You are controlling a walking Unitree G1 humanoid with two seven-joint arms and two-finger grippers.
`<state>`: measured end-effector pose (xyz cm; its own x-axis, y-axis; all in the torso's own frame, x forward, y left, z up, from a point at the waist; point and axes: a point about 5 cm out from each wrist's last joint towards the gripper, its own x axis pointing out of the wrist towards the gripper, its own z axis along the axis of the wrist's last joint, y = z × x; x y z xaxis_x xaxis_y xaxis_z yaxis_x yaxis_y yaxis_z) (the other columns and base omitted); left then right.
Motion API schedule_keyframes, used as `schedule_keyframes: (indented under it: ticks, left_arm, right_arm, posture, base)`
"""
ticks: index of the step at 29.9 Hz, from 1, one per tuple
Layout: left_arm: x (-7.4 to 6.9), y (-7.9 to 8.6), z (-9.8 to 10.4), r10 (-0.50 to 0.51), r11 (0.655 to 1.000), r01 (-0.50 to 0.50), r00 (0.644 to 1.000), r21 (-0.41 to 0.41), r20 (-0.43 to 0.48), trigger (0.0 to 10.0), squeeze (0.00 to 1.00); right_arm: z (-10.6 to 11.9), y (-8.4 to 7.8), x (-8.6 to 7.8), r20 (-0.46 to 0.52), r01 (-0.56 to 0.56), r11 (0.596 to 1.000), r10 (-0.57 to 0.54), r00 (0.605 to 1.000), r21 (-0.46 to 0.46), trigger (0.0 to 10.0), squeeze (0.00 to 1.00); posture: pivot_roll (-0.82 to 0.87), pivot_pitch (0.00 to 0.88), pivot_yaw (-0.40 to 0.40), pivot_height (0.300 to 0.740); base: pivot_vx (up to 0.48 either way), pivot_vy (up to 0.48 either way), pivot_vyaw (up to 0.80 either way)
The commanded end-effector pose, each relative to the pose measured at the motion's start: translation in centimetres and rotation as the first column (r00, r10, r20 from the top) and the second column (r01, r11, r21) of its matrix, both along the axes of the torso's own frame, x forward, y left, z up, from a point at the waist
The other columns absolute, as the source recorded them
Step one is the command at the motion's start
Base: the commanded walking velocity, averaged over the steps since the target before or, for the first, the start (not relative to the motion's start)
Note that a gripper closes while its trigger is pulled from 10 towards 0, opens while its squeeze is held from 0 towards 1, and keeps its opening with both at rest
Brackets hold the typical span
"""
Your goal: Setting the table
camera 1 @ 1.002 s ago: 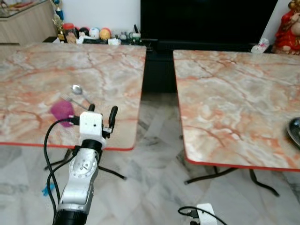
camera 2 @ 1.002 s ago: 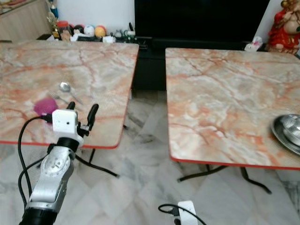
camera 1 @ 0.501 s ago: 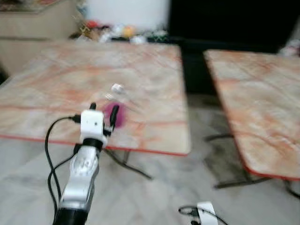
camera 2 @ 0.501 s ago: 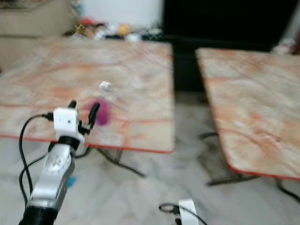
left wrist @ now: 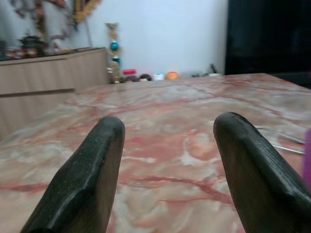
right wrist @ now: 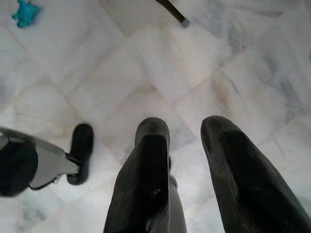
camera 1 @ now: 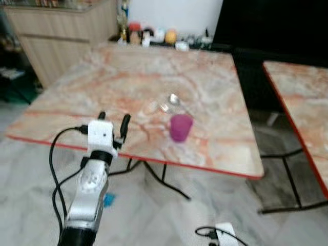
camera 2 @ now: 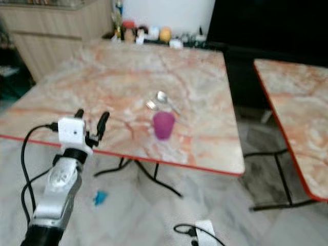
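Over the near edge of the marble-topped table [camera 1: 102, 77] the left gripper [camera 1: 113, 122] is held up well above the tabletop, its two black fingers spread apart with nothing between them, pointing across the slab. The purple cup [camera 1: 180, 127] stands upright on the table, off to the gripper's right and a little farther in, well apart from the fingers. Just behind the cup lie a spoon [camera 1: 177, 100] and what looks like a fork [camera 1: 163, 107], close together and almost touching the cup's far side; the blur makes the fork hard to tell. A second table [camera 1: 302, 113] of the same stone stands to the right across a gap of pale marble floor [camera 1: 215, 200]. Along the far wall sits a row of small ornaments [camera 1: 154, 36] beside a wooden cabinet [camera 1: 61, 41]. The right gripper [right wrist: 184, 160] hangs low over the floor tiles, fingers slightly parted and holding nothing. A small blue object [right wrist: 25, 12] lies on the floor.
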<state>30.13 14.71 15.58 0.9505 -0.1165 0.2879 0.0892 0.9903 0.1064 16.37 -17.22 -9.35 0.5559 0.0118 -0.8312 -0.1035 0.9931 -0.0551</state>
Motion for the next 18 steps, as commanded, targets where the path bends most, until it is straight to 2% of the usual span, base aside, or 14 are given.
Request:
schedule_keyframes:
  ticks: [1, 12, 18]
  left_arm:
    - [-0.06, -0.83, 0.23, -0.044, 0.999, 0.044, 0.999, -0.016, -0.001, 10.0, 0.00]
    - [-0.18, -1.55, -0.04, -0.114, 0.992, 0.112, 0.993, -0.053, -0.032, 10.0, 0.00]
    - [-0.24, -1.60, -0.18, -0.127, 0.991, 0.124, 0.991, -0.057, -0.044, 10.0, 0.00]
  right_arm:
    - [-0.13, -0.87, -0.51, -0.014, 0.015, 1.000, -0.015, 1.000, -0.017, 10.0, 0.00]
    - [-0.11, -0.94, -0.47, -0.010, 0.024, 1.000, -0.025, 1.000, -0.018, 10.0, 0.00]
    - [-0.16, -0.95, -0.57, -0.015, 0.035, 0.999, -0.035, 0.999, -0.016, 10.0, 0.00]
  posture:
    - [0.14, 0.000, -0.031, 0.740]
    - [0.14, 0.000, -0.032, 0.740]
    - [0.14, 0.000, -0.032, 0.740]
  base:
    - [0.000, 0.000, 0.00]
    - [0.000, 0.000, 0.00]
    - [0.264, 0.000, -0.07]
